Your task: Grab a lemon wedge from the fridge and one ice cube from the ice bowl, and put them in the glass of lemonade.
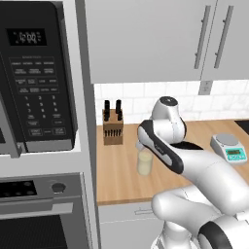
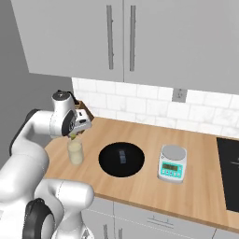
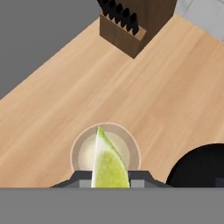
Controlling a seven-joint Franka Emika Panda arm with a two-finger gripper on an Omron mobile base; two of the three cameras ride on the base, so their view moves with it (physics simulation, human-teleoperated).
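Note:
A yellow-green lemon wedge sits between the jaws of my gripper, which is shut on it. Directly below the wedge stands the glass of lemonade, its round rim showing around the wedge. From the base cameras, the gripper hovers just over the glass on the wooden counter, and the hand hides most of the wedge there. The black ice bowl lies right of the glass with an ice cube in it. The fridge is out of view.
A wooden knife block stands against the wall behind the glass. A small grey scale sits right of the bowl. A black microwave and an oven fill the tall unit to the left. Wall cabinets hang overhead.

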